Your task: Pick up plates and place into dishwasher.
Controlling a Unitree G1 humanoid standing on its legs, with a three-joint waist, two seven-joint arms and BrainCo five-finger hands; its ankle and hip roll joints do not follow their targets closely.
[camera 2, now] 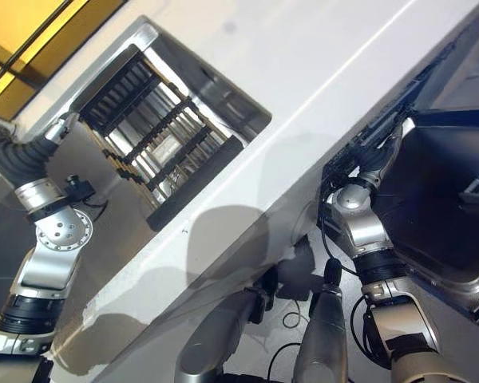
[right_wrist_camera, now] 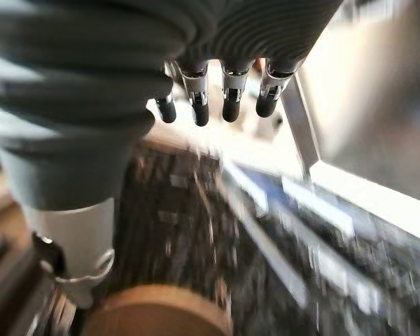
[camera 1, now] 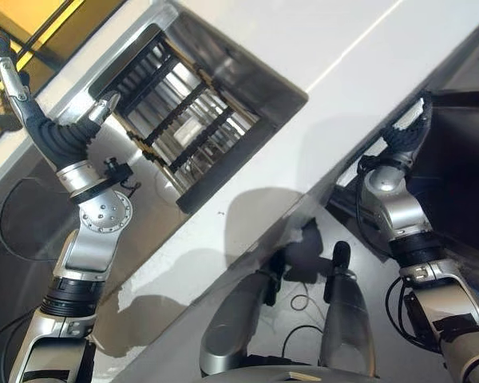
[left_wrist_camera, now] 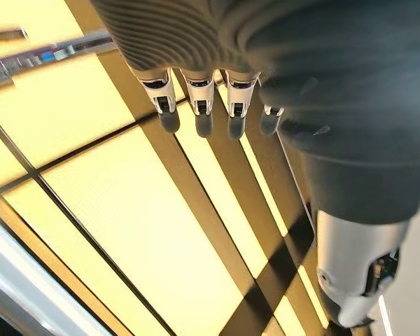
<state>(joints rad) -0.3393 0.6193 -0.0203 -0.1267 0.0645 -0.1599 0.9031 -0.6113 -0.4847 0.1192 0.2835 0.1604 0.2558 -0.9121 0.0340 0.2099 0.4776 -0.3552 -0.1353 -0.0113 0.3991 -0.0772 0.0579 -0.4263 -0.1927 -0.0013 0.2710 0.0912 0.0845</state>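
Left arm: you see a silver-grey metal forearm with a round, screw-dotted silver wrist joint [camera 1: 105,212] and a black band below it, at 9 o'clock in the left eye view.
Left hand [camera 1: 52,132]: dark ribbed rubber-like cover over its back and wrist; slim silver fingers [left_wrist_camera: 199,98] end in dark rounded tips.
Right arm: you get the same silver-grey shell, a smooth rounded silver wrist housing [camera 2: 353,209] and a black ribbed collar beneath, at 4 o'clock in the right eye view.
Right hand [right_wrist_camera: 217,42]: dark ribbed cover, silver fingers with dark tips [right_wrist_camera: 231,108], and a pale grey cylindrical thumb base.
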